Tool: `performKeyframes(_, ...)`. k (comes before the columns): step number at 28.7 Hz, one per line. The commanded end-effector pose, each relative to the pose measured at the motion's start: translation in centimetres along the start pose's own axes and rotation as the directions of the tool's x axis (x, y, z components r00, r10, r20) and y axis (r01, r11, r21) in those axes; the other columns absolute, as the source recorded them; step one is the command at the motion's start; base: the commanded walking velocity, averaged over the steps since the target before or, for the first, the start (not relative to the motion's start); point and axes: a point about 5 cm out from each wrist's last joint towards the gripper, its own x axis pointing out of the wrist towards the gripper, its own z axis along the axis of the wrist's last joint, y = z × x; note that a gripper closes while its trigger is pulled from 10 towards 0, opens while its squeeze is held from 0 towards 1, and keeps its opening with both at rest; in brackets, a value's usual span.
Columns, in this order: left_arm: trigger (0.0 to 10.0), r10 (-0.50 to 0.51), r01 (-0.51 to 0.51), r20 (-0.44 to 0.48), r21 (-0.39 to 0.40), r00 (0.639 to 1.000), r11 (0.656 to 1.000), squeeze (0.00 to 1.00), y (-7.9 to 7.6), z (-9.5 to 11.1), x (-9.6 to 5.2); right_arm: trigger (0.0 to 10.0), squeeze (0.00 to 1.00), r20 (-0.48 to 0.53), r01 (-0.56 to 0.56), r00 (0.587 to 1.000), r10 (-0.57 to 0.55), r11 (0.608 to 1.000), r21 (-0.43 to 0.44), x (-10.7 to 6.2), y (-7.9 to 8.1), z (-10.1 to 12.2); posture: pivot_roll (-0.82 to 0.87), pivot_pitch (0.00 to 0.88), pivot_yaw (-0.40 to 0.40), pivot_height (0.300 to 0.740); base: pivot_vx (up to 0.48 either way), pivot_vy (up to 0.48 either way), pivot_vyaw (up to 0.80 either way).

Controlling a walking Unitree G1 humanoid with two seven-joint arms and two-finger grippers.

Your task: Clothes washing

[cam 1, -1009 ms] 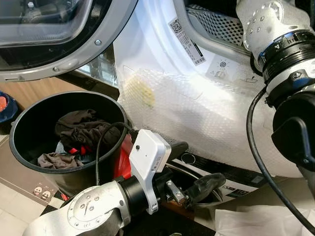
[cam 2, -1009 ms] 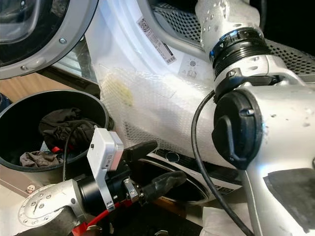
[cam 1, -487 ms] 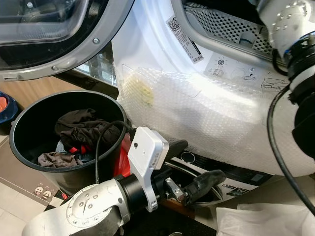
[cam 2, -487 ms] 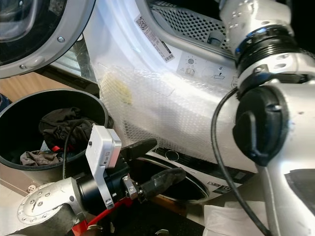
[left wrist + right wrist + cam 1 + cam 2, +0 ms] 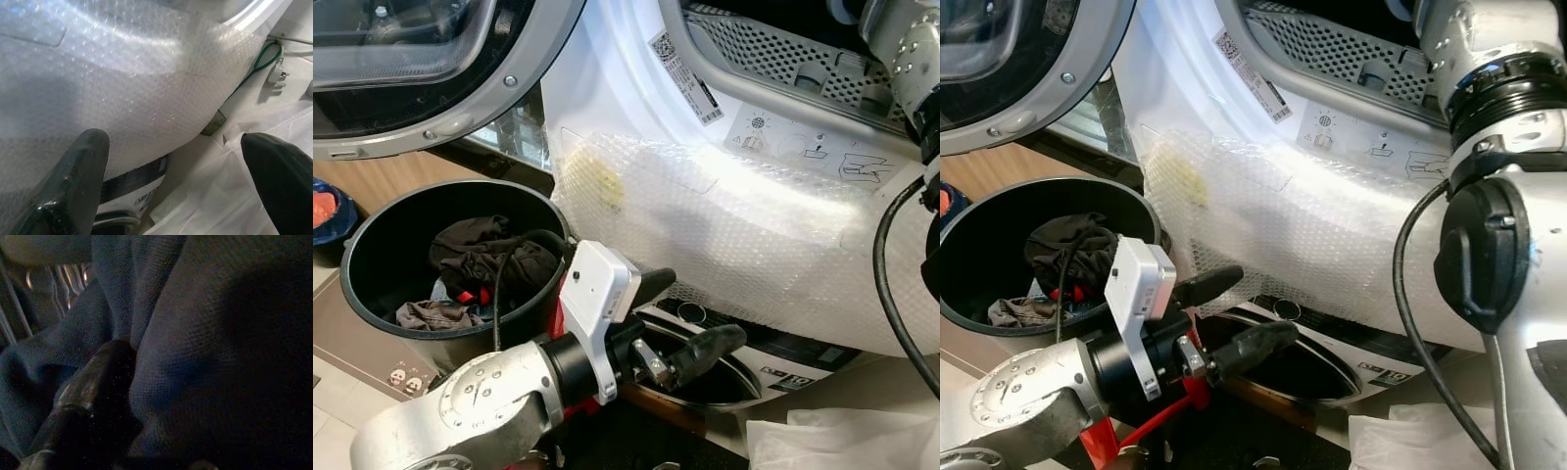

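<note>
A black bucket (image 5: 372, 294) on the floor at the left holds dark brown and grey clothes (image 5: 480, 259). The washing machine's round door (image 5: 411, 69) stands open above it, and the perforated drum (image 5: 783, 59) shows at the upper right. My right arm (image 5: 1489, 176) reaches into the drum. In the right wrist view my right gripper (image 5: 137, 347) is buried in a dark blue garment (image 5: 205, 333); folds bunch at one finger (image 5: 93, 382) and the other is covered. My left gripper (image 5: 700, 308) hangs open and empty before the machine's lower front.
Bubble wrap (image 5: 724, 235) covers the machine's front below the opening. A dark oval hatch (image 5: 705, 377) lies low under my left gripper. White plastic sheet (image 5: 832, 441) is spread on the floor at the right. A white plug with green cable (image 5: 276, 76) lies beside the machine.
My right arm has moved down and to the right, deeper into the drum. The left arm has hardly moved; the view shifted slightly.
</note>
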Motion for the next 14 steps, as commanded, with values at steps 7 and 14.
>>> performKeyframes(7,10.0,-0.054,0.054,0.01,-0.006,0.999,0.999,0.0,-0.6,0.2,0.1,10.0,1.0,-0.045,0.014,0.999,-0.015,0.999,-0.03,-1.2,-2.9,-0.8,0.02,0.247,-0.099,0.74,0.0,0.0,0.0)
performKeyframes(14,10.0,-0.056,0.056,0.006,0.0,0.998,0.998,0.0,-0.3,0.2,0.1,10.0,1.0,-0.081,-0.002,0.997,0.007,0.998,0.056,-1.7,-3.7,-1.2,0.02,0.231,-0.095,0.74,0.0,0.0,0.0)
